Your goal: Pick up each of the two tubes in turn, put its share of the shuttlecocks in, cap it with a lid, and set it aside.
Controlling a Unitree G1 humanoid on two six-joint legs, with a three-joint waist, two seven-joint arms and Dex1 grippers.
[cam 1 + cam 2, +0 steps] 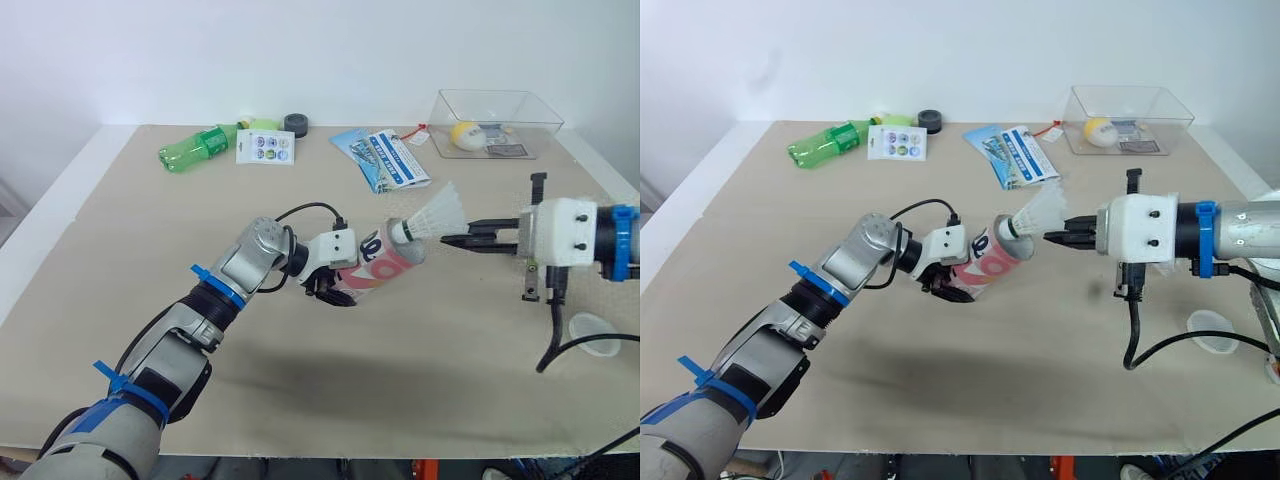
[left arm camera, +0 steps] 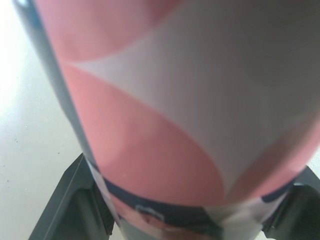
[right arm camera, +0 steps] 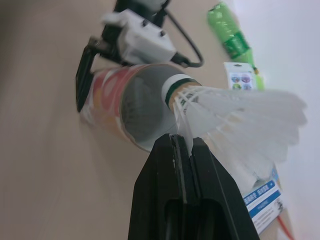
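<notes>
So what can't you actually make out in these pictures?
Inside of the tube: right wrist view, dark and blurred, partly behind the shuttlecock; whether others are already in cannot be told.
Lettering on the tube: left wrist view, too close and blurred.
Small items beside the yellow ball in the clear box: eye views, too small.

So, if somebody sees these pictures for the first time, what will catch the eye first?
First the white shuttlecock above the middle of the table: the right gripper pinches its feathers, and its cork is at the open mouth of the pink tube, which the left gripper holds tilted. After that, the green bottle lying near the far edge on the left, and the clear box at the far right corner.
</notes>
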